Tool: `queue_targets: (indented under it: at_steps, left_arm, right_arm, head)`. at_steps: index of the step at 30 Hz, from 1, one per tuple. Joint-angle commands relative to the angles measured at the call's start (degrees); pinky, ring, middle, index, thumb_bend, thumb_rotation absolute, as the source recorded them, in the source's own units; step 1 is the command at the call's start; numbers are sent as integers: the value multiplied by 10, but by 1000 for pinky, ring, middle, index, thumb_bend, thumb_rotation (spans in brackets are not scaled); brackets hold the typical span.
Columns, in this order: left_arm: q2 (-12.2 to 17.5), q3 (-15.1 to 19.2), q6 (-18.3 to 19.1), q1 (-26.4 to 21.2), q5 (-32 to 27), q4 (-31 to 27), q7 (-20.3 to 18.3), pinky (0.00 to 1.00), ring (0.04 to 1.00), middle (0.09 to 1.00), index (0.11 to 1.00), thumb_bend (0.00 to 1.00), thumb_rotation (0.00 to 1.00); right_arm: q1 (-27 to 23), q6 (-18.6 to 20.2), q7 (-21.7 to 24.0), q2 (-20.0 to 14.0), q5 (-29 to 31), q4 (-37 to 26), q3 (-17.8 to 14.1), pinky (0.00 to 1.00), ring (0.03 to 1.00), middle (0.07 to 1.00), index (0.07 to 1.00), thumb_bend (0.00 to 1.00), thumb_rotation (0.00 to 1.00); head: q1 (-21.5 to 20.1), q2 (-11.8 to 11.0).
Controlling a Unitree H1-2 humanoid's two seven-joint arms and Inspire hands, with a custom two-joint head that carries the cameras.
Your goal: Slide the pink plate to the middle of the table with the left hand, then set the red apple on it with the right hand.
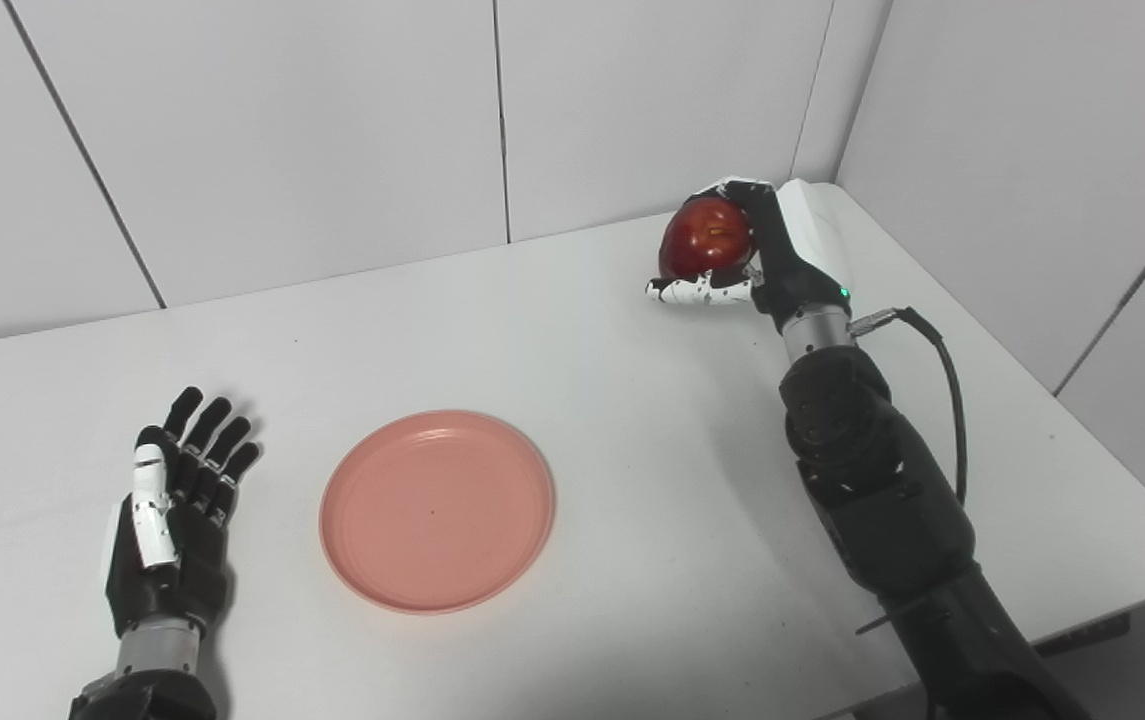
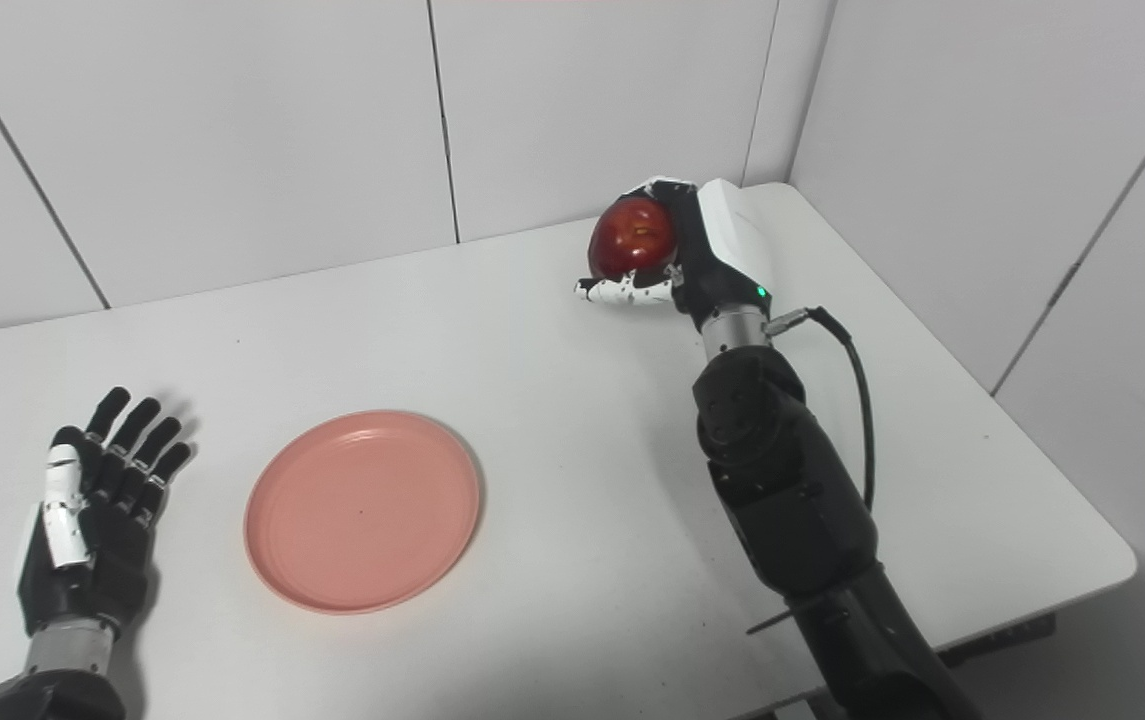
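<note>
Already the right hand (image 1: 732,255) has its fingers wrapped around the glossy red apple (image 1: 702,238), up at the worktop's (image 1: 632,400) far right. Its target, the round, shallow pink plate (image 1: 437,508), lies empty, well off toward the near left. Beside it rests the left hand (image 1: 172,510), fingers spread, empty.

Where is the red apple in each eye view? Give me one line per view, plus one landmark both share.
Left eye view: the red apple sits right of centre, upper half, held in the right hand near the table's far edge.
Right eye view: the red apple sits just right of centre, upper half, in the same grasp.
Shared landmark: the pink plate, empty, lies below and left of the apple in both.
</note>
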Motion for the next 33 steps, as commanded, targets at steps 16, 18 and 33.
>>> queue_targets:
  at_steps: [16, 18, 33]
  left_arm:
    - [-34, -17, 13, 17, 35, -8, 33, 865, 866, 877, 861, 368, 1000]
    - [-38, -20, 11, 18, 42, -9, 36, 864, 865, 876, 860, 371, 1000]
    - [-73, -34, 20, 14, 76, -26, 74, 839, 856, 867, 851, 356, 1000]
  right_arm:
    - [-37, -46, 32, 50, -26, -54, 62, 337, 422, 460, 517, 526, 0]
    - [-38, -52, 35, 56, -32, -55, 73, 341, 425, 464, 512, 527, 0]
    - [-32, -51, 66, 110, -44, -61, 138, 330, 403, 451, 518, 527, 0]
  head:
    - [84, 3]
    - [97, 4]
    - [212, 21]
